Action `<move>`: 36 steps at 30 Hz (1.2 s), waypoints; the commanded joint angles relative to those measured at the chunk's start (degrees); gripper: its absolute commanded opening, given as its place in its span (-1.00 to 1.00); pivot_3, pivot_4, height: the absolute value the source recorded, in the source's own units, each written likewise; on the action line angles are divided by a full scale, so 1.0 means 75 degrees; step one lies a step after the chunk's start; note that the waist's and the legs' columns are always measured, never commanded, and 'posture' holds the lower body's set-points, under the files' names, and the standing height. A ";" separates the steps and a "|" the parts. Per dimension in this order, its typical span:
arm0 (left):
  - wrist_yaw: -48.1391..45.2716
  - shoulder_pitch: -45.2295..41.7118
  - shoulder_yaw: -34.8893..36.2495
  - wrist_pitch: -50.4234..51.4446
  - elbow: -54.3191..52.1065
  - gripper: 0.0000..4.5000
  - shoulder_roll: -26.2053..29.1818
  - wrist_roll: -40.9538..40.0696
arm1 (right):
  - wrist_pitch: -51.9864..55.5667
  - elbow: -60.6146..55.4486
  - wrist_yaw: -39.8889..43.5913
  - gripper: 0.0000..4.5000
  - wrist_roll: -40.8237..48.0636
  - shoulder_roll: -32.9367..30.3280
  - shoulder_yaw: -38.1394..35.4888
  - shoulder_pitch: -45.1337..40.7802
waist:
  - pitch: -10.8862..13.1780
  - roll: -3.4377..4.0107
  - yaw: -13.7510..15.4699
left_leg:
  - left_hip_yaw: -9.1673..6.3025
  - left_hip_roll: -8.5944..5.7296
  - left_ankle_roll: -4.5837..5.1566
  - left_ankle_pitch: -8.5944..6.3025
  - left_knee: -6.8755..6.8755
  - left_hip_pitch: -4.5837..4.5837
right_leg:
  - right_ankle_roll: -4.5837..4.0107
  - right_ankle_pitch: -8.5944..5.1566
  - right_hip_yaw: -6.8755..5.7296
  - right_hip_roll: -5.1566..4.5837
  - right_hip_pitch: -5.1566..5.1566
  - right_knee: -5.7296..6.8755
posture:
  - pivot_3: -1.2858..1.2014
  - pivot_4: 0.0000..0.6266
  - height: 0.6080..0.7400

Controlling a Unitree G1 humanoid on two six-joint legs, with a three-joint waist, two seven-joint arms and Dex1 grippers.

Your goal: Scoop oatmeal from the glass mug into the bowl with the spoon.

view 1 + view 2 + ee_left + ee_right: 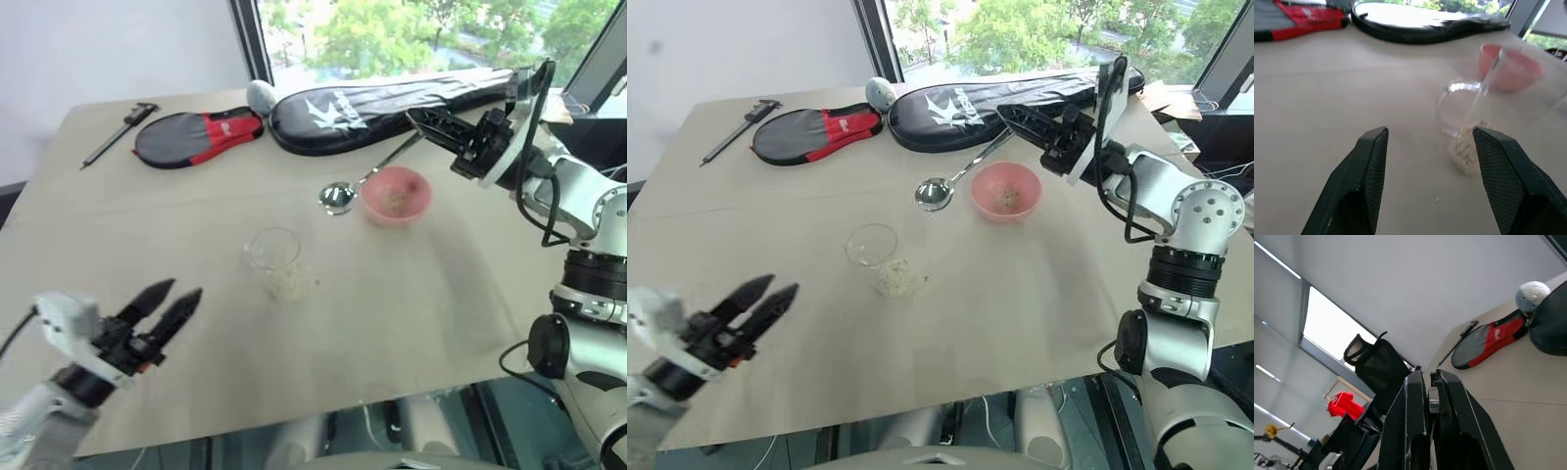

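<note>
The slim, shiny silver metal spoon (364,182) is pinched by the far end of its handle in the right end effector (423,127), whose two black fingers are closed tight on it. The arm reaches in from the right, raised over the pale desk (147,235), so the spoon slants down with its oval bowl just beside the small round pink bowl (397,194), which has a few flakes in it. A thin, smooth handle like that looks likely to twist or slip in a narrow pinch, so a grip nearer the middle would probably steady it.

The small clear glass mug (273,249) appears to stand upright near the middle of the desk, with a little heap of pale beige oatmeal (292,284) inside at its bottom. It is light, slick and breakable; taking it across the body seems safest.

The left end effector (168,304) hangs low at the near left, fingers partly open and empty, pointing towards the mug but well apart from it.
</note>
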 commanded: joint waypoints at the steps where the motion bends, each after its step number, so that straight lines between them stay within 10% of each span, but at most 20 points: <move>1: -0.0276 -0.0497 -0.0785 -0.1253 0.0636 0.26 -0.0172 0.0970 | -0.0135 -0.0252 -0.0332 -1.00 0.0223 0.0007 -0.0018 -0.0030 | 0.0000 0.0000 0.0007 | -0.0004 0.0000 0.0001 0.0001 0.0002 -0.0001 | 0.0001 0.0003 -0.0003 0.0000 0.0000 0.0001 | 0.03 -0.52 1.00; 25: -0.1055 -0.3692 -0.2166 -0.1389 0.3235 0.26 0.0596 0.1151 | -0.0845 -0.1139 -0.1233 -1.00 0.0247 -0.0016 -0.0022 0.0321 | -0.0002 0.0003 -0.0028 | -0.0015 0.0005 -0.0030 0.0019 -0.0005 -0.0030 | 0.0009 0.0010 -0.0012 0.0004 -0.0041 0.0007 | 0.03 -0.52 1.00; 33: -0.0846 -0.3976 -0.2319 -0.1286 0.3345 -0.90 0.0470 0.1287 | -0.0864 -0.1223 -0.1338 -1.00 0.0488 -0.0022 0.0064 0.0336 | -0.0002 0.0003 -0.0033 | -0.0014 0.0005 -0.0031 0.0019 -0.0005 -0.0030 | 0.0011 0.0011 -0.0009 0.0005 -0.0043 0.0009 | 0.03 -0.52 1.00; 36: -0.0797 -0.4070 -0.2409 -0.1287 0.3395 -0.97 0.0476 0.1332 | -0.0805 -0.1211 -0.1365 -1.00 0.0669 -0.0027 0.0177 0.0205 | -0.0002 0.0003 -0.0029 | -0.0014 0.0005 -0.0030 0.0019 -0.0005 -0.0033 | 0.0012 0.0012 -0.0010 0.0004 -0.0043 0.0009 | 0.03 -0.52 1.00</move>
